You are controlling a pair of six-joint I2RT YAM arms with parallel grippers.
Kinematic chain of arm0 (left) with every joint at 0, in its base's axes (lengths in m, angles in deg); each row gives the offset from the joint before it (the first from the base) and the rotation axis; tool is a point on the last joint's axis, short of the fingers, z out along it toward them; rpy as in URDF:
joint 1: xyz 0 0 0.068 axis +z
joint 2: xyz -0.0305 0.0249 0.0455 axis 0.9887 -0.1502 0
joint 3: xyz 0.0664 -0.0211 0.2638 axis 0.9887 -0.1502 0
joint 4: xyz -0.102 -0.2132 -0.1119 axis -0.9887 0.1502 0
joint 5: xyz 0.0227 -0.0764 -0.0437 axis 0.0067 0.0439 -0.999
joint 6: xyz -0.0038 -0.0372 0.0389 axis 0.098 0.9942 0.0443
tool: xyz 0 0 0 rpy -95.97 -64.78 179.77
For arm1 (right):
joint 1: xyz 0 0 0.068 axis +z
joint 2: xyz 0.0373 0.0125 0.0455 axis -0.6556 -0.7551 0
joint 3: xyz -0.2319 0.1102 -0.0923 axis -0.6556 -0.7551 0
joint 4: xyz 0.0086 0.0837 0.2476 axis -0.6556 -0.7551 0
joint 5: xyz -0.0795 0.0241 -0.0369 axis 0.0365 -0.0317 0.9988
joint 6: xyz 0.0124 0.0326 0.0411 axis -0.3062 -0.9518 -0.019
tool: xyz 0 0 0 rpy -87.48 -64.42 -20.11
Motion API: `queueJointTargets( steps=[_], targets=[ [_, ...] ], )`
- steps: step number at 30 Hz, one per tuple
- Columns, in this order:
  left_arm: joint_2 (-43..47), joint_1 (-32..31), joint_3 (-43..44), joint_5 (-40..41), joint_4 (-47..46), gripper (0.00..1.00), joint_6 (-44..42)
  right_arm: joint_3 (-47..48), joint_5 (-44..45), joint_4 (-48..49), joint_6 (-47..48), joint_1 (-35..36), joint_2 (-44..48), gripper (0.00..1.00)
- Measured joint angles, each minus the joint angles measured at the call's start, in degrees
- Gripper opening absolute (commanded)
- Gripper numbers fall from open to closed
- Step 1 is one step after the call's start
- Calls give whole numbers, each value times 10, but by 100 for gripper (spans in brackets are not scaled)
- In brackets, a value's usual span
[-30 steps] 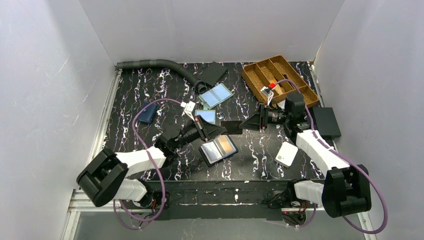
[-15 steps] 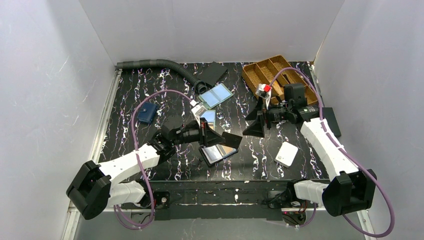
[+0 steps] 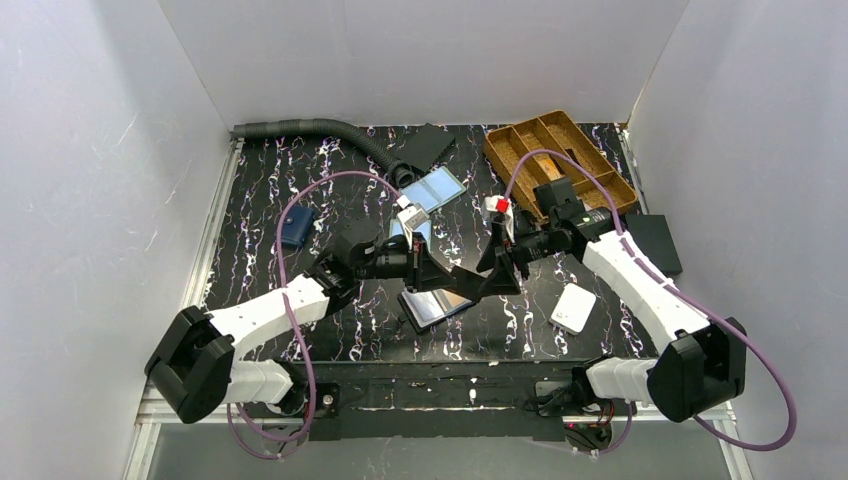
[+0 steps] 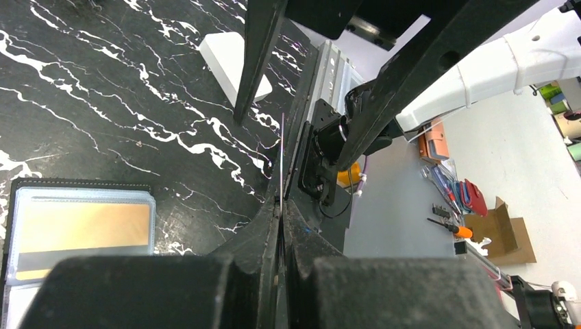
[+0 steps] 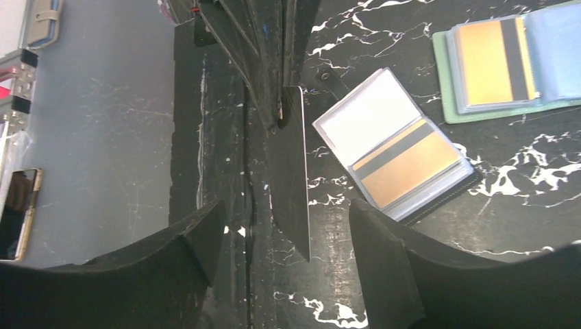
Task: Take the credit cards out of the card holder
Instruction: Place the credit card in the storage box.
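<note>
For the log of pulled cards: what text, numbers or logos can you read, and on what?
No text can be read.
The dark card in the left gripper shows a blank face.
The orange card in the card holder shows only a dark stripe.
The white box is plain.

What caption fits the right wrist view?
The left gripper holds a dark credit card between the open fingers of the right gripper, above the marbled table.

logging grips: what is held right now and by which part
The left gripper pinches a dark card by one short end; the right gripper is open, straddling its free end.
</note>
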State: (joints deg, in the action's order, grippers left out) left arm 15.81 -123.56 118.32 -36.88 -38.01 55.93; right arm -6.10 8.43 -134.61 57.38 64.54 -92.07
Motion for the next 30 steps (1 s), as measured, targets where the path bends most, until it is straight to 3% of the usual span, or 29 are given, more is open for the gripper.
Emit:
queueJointTargets(
  steps=[3,9,10,15,17,20,26,30],
  targets=[
    [-15,0,14,-11,2,0,-3,0,0,-5,3,10,-12,55],
    [-28,0,27,-26,3,0,-5,10,-9,-14,2,22,-39,2],
    [-28,0,27,-28,4,2,-6,14,-10,-16,0,22,-43,1],
    [-28,9,27,-16,4,52,9,32,1,-34,5,19,-46,1],
    [-22,33,24,-12,8,66,36,45,10,-38,9,4,-46,1],
    [6,96,3,-13,10,97,82,64,32,-30,4,-56,-45,1],
    [95,199,-50,-47,14,98,168,108,173,73,-47,-218,-66,1],
    [144,240,-75,-66,38,98,192,212,258,143,-78,-311,-170,1]
  ],
)
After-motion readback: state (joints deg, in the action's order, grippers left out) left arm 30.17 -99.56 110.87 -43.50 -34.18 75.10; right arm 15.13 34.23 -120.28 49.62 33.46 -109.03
